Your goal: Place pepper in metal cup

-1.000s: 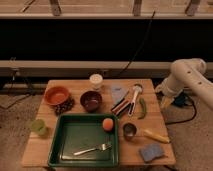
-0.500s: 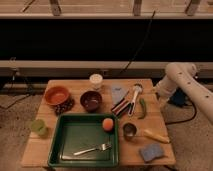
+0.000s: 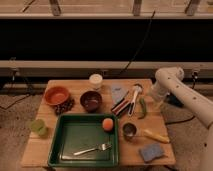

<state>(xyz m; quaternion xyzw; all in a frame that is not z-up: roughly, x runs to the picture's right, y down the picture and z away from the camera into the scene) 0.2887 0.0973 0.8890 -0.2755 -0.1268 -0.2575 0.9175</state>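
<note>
Dark paneling and a horizontal rail back a wooden worktop (image 3: 36, 150) that carries the task items and several others.

**Landmark.** All places are given from the metal cup (image 3: 129, 130), which stands upright, mouth up, just off the right side of the green tray (image 3: 85, 116), toward its far corner.

**Pepper.** The pepper (image 3: 143, 107) lies flat on the worktop, beyond the metal cup and slightly to its right, near it but not touching. Its long axis runs roughly front to back with a slight curve, so its near end points toward the metal cup. A bundle of utensils (image 3: 133, 97) lies just beside the pepper on the tray side. A yellow item (image 3: 156, 136) lies to the right of the metal cup, on the near side.

**Hand.** The hand (image 3: 155, 103) hangs low at the right edge of the worktop, beyond the metal cup and farther right than the pepper. Whether it is spread or pressed together cannot be told. It holds nothing visible, and the pepper is still on the worktop.

**Governing relation.** The pepper lies just to the tray side of the hand, at about the same depth. In judgement, the coming move is a short sideways reach. The hand should close across the pod's width, not along its length.

**Caution.** The utensils lie close to the pepper and may be nudged.
</note>
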